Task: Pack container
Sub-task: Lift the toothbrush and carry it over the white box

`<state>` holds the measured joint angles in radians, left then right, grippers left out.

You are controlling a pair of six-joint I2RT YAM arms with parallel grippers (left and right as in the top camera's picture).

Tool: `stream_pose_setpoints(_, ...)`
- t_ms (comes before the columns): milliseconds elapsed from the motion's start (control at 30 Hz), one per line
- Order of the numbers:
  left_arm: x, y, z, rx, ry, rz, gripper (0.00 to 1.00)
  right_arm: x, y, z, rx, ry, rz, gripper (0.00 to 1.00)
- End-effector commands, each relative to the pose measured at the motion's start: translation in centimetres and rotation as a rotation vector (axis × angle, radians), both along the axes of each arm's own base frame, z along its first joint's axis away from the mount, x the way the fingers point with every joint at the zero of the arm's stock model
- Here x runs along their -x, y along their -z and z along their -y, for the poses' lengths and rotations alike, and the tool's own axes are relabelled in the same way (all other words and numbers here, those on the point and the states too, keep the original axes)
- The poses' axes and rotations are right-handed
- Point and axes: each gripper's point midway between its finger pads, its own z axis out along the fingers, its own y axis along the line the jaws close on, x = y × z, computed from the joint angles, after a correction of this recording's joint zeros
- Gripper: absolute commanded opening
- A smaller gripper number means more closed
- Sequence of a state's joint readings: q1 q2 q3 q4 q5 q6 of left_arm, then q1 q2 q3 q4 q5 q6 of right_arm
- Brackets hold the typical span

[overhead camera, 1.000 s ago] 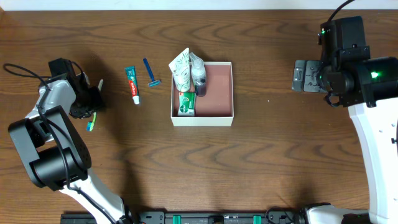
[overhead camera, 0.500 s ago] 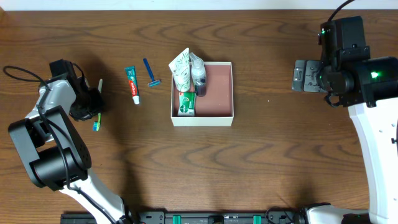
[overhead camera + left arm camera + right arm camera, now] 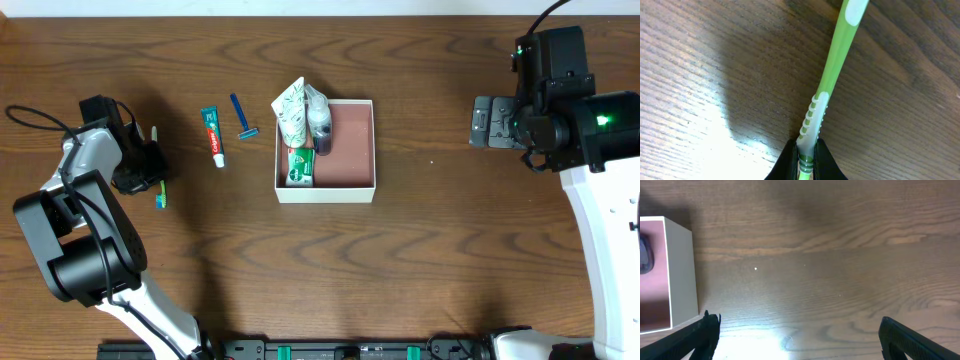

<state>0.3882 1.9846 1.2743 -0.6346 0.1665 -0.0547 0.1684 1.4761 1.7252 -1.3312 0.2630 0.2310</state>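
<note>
About midway between the two grippers sits the container (image 3: pixel 350 150), open-topped. Its half nearer the left gripper (image 3: pixel 806 159) holds a pale pouch (image 3: pixel 292 108), a dark bottle (image 3: pixel 320 122) and a green pack (image 3: pixel 300 166); the other half is bare. It is thin cardboard, so it looks light and likely to slide or flex. Any hold belongs over a wall's rim, best the free wall facing the right gripper (image 3: pixel 797 330), whose jaws stand wide apart over bare table. Between the left gripper and the container lie a toothpaste tube (image 3: pixel 212 136) and a razor (image 3: pixel 240 118). The left gripper is clamped on the handle of a green toothbrush (image 3: pixel 832 65), slim and stiff.
</note>
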Motion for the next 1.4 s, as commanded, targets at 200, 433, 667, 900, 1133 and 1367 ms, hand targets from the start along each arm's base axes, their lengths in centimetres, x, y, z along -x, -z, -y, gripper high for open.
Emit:
stream_pose_setpoints(200,-2.0,-6.7,-0.7,-0.066,0.035,0.161,0.06,0.0,-0.6,0.4,0.002,0.024,0.021,0.99)
stream_pose_setpoints(433,-3.0,-17.8,3.1,-0.08,0.115,0.454,0.06,0.0,-0.6,0.4,0.002,0.024,0.021,0.99)
stream_pose_setpoints(667,-1.5,-29.1,12.7,0.002,0.27,0.78,0.06,0.0,-0.6,0.4,0.002,0.024,0.021,0.99)
stream_pose_setpoints(900,0.2,-31.5,21.4,0.057,0.431,0.851,0.06,0.0,-0.6,0.4,0.002,0.024,0.021,0.99)
stream_pose_setpoints(1133,-0.4,-27.6,28.6,0.096,0.515,0.752,0.06,0.0,-0.6,0.4,0.002,0.024,0.021,0.99)
stream_pose_setpoints(1367,-2.1,-22.2,35.0,0.11,0.565,0.671,0.06,0.0,-0.6,0.4,0.002,0.024,0.021,0.99)
